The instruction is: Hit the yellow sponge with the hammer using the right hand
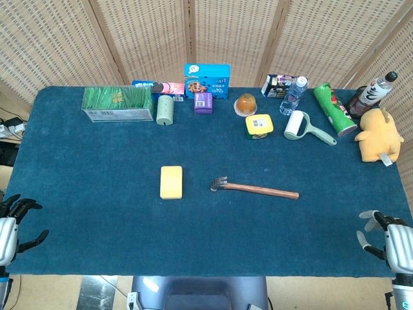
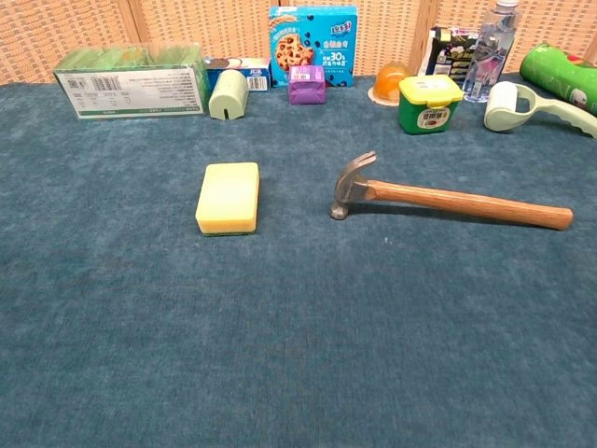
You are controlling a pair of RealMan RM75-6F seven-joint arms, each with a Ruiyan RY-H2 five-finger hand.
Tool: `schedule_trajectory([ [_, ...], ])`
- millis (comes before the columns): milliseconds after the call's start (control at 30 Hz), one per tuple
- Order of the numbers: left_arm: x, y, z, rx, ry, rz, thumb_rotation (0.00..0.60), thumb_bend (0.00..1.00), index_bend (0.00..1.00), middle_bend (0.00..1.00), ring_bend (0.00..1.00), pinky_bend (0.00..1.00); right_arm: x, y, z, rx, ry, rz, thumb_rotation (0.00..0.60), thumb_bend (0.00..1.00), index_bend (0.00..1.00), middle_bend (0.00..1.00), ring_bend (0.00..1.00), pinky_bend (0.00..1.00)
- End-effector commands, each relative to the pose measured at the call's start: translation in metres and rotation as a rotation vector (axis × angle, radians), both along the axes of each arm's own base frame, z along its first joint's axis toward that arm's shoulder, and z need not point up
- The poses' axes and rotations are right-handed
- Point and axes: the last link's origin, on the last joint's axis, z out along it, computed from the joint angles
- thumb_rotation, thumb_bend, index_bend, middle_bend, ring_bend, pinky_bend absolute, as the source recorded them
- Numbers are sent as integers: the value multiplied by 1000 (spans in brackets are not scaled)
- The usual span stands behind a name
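Right now the yellow sponge lies flat near the middle of the counter, with the hammer just to its right, apart from it, metal head toward the sponge and wooden handle pointing away. My right robot hand sits at the counter's near right corner, released, fingers spread and holding nothing, well apart from the hammer. My left robot hand rests likewise at the near left corner, fingers apart and empty. Along the far edge stand a green box, a cookie box, a yellow-lidded jar and a lint roller.
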Motion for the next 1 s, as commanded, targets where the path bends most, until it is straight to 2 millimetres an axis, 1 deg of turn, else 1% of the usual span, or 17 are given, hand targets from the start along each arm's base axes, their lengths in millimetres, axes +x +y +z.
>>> schedule_trajectory([
  [33, 0, 1, 0, -1, -1, 0, 600, 225, 356, 274, 119, 133, -1, -1, -1, 3, -2, -5, 600, 355, 396, 573, 526, 439],
  [633, 0, 0, 1, 11, -5, -12, 600, 225, 355, 274, 119, 133, -1, -6, -3, 15, -26, 9, 600, 356, 396, 565, 526, 445],
  [833, 1, 0, 3, 15, 3, -13, 600, 225, 355, 274, 119, 133, 9, -25, -7, 76, -77, 68, 600, 355, 377, 541, 525, 458],
  [900, 1, 1, 4, 16, 7, -14, 600, 225, 355, 274, 119, 133, 19, -41, -11, 111, -100, 114, 600, 355, 359, 522, 518, 460],
  [1000, 1, 2, 5, 15, 9, -14, 600, 224, 356, 274, 119, 133, 26, -50, -13, 127, -97, 142, 600, 355, 346, 510, 511, 461],
])
